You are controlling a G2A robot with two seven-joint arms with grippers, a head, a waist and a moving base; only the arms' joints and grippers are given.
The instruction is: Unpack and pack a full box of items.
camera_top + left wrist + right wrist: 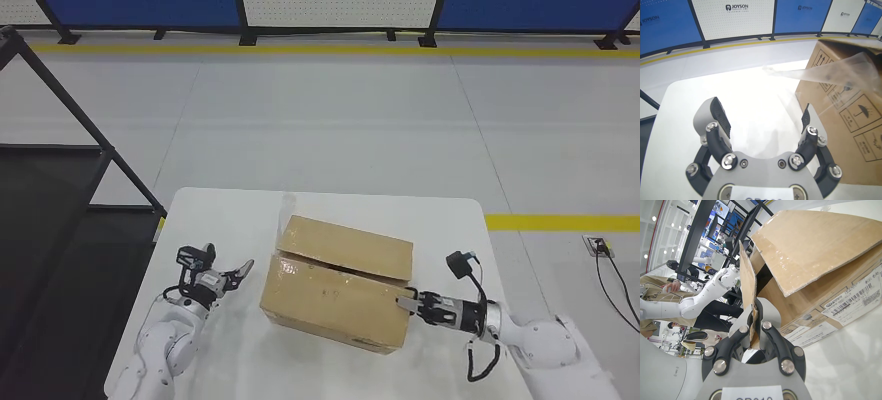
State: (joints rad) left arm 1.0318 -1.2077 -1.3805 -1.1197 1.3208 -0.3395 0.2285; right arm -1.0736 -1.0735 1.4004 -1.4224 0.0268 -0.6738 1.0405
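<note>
**Top view.** One cardboard box (338, 283), set at an angle in the middle of the white surface (220, 215). The top flaps were partly lifted, with a dark gap between them. Left jaws were spread wide near the box's left side, apart from it and grasping nothing. Right jaws were at the box's right end, against the cardboard.

**Left wrist view.** Left jaws were released, with the ribbed pads (720, 115) well apart over the bare surface (753, 91). The box (848, 117) stood just beside one finger, its side wall printed with handling symbols. This view added a strip of clear tape (819, 75). It hung loose from the box's upper edge and reached out over the surface.

**Right wrist view.** Right jaws were clenched on the worn edge of the end flap (746, 279), which stood upright and edge-on between the two fingers. Behind it, the long flap (806, 243) was raised at a slant, with glossy tape along its rim. A dark opening showed between the two flaps, and the contents could not be made out. This view added a white barcode label (853, 298) on the wall of the box (810, 298), which rested on the surface (838, 361).
</note>
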